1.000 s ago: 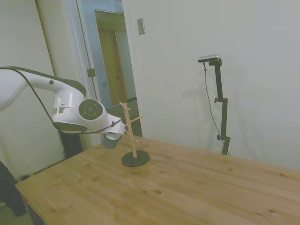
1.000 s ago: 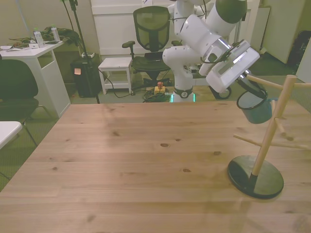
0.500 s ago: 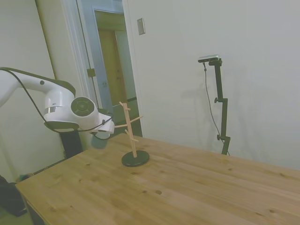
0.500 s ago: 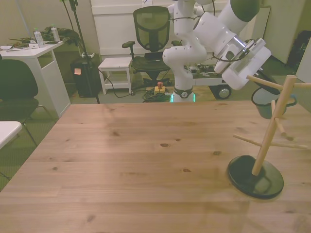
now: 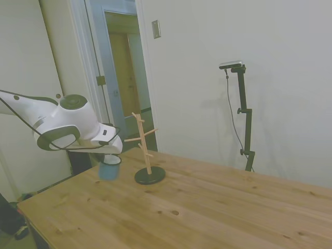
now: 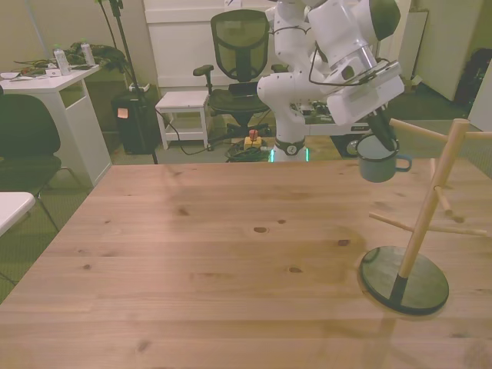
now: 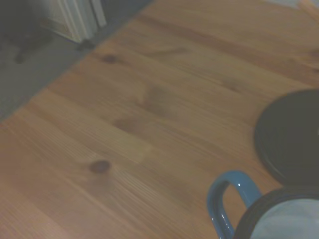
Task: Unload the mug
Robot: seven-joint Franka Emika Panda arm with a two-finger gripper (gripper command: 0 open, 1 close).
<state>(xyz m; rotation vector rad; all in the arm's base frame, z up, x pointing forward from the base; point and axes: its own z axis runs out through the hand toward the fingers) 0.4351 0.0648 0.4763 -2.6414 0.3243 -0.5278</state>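
The light-blue mug [image 6: 377, 164] hangs upright, off the pegs, over the table's far edge on the front view's right, its handle toward the wooden peg stand [image 6: 425, 223]. My gripper [image 6: 381, 138] reaches down from the white wrist and is shut on the mug's rim. In the side view the mug [image 5: 109, 167] hangs under the gripper [image 5: 111, 156], to the left of the peg stand [image 5: 147, 151], well above the tabletop. The wrist view shows the mug's blue handle [image 7: 226, 199] beside the stand's black base [image 7: 291, 137].
The stand's bare pegs [image 6: 411, 129] stick out toward the mug at about its height. The round black base [image 6: 405, 279] sits near the front view's right edge. The wooden table [image 6: 207, 254] stretches leftward. An office chair [image 6: 240, 54] and a white desk [image 6: 54, 84] stand behind the table.
The arm has drawn the mug a little farther away from the stand, turned it upright and lowered it toward the table. The wrist has rotated to point downward.
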